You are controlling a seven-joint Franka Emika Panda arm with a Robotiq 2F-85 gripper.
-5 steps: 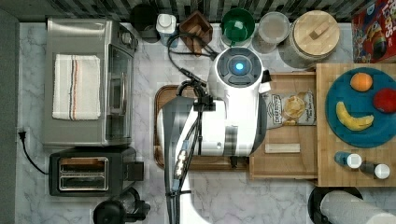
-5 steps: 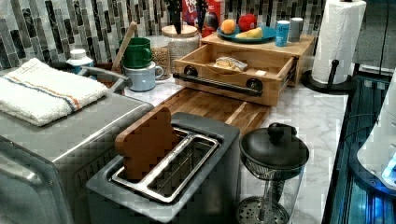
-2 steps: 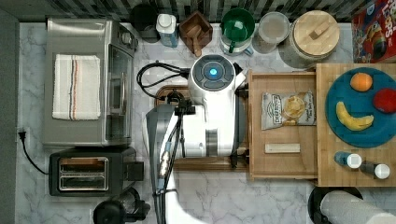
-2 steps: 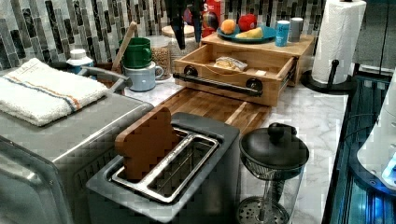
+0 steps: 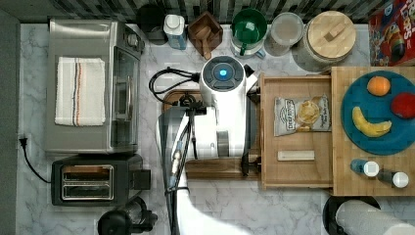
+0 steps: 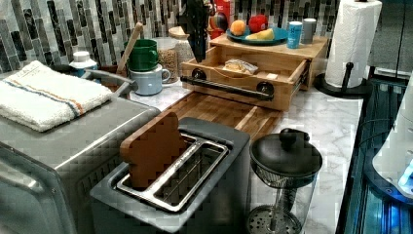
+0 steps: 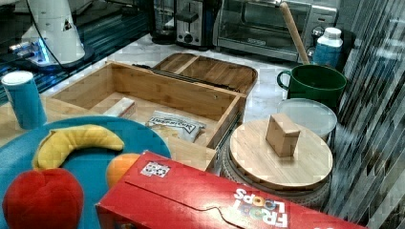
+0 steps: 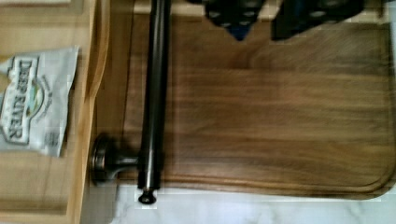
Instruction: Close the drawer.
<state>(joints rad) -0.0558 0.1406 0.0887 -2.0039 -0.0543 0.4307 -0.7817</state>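
- The gripper (image 8: 268, 21) has come down beside the drawer's front and now hangs over the walnut tray (image 8: 280, 121). It points straight down, its fingers slightly parted and holding nothing.
- Just beside it runs the dark handle bar (image 8: 156, 93), untouched.
- Beyond the bar, the drawer (image 5: 298, 171) stands wide open with a chip bag (image 8: 32, 102) inside. The closing push looks set up but not begun.

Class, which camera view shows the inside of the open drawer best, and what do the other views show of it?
The top view: the drawer floor lies fully exposed. The right view shows it obliquely, the left view mainly its front, the wrist view part of its floor with the chip bag.
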